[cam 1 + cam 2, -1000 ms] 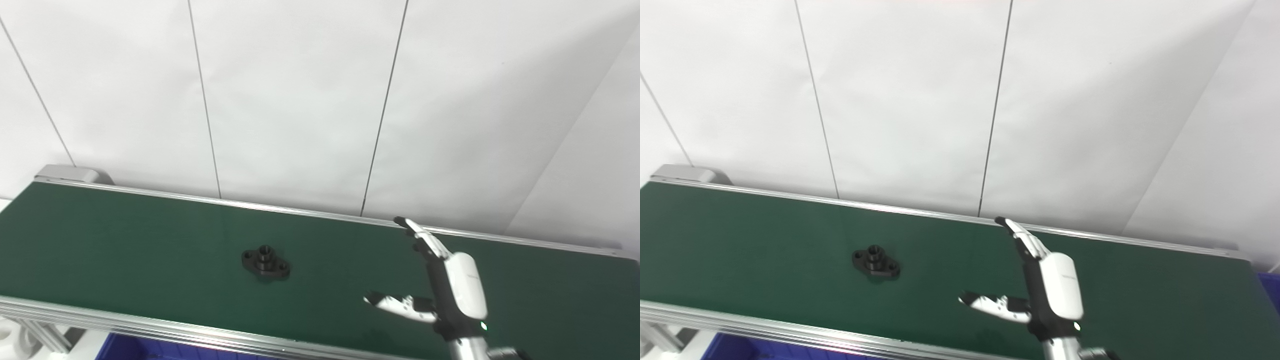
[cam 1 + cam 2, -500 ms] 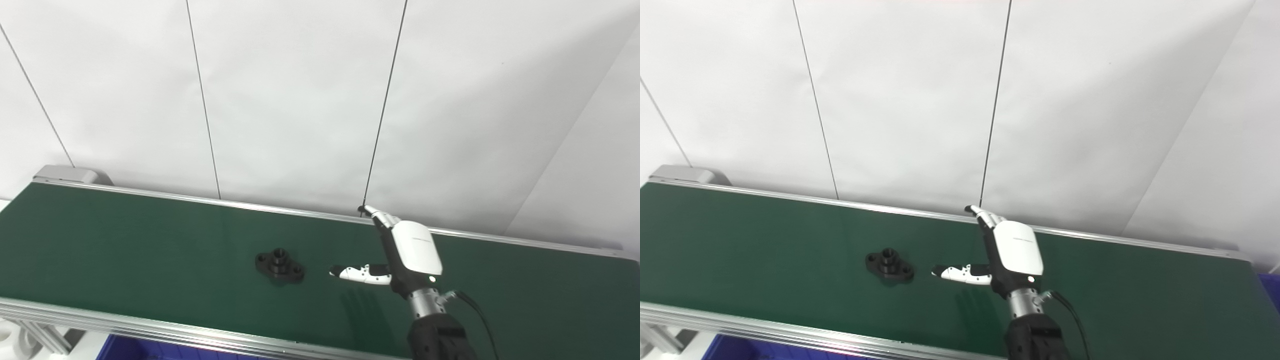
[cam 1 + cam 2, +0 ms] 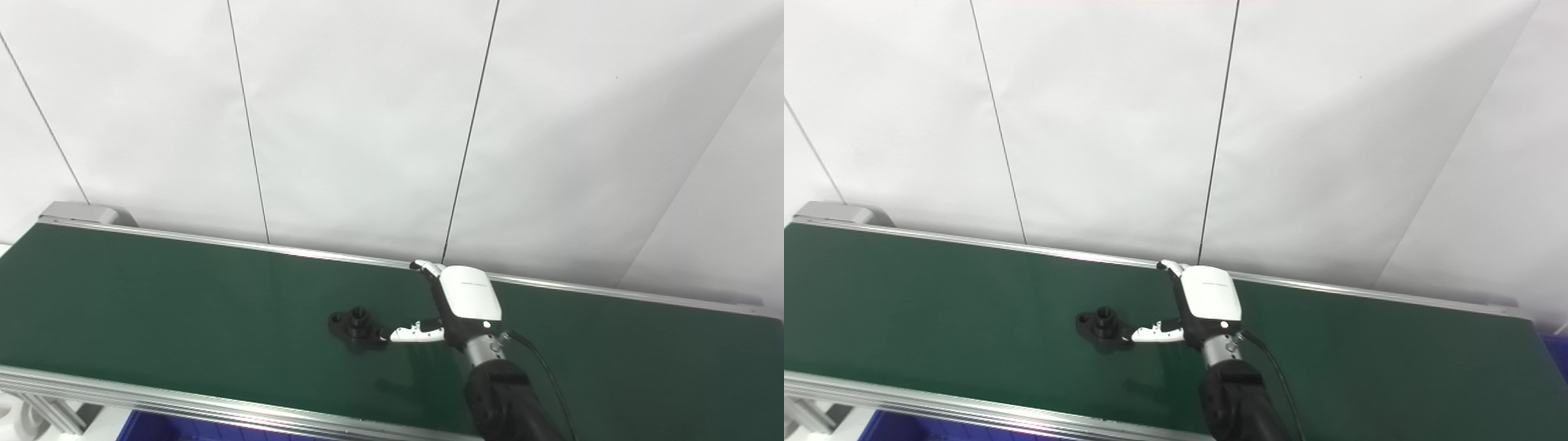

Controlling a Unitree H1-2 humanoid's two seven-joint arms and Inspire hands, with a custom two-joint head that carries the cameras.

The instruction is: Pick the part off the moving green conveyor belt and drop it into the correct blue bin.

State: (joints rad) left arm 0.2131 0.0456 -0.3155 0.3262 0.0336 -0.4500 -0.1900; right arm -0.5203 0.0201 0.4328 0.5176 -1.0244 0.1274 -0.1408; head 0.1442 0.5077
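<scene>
A small black flanged part (image 3: 356, 324) with a raised round hub lies on the green conveyor belt (image 3: 153, 294), near its middle; it also shows in the right eye view (image 3: 1102, 324). My right hand (image 3: 456, 303) reaches over the belt just right of the part, open, fingers pointing up and away, thumb stretched left. The thumb tip (image 3: 395, 335) is at the part's right edge; I cannot tell if it touches. The hand holds nothing. My left hand is not in view.
A blue bin (image 3: 184, 427) shows partly below the belt's near rail at the bottom left. The belt's metal rails run along the near edge (image 3: 184, 401) and far edge (image 3: 306, 252). A white panelled wall stands behind.
My right hand has moved left and forward across the belt toward the part, thumb now beside it. The part has drifted right along the belt.
</scene>
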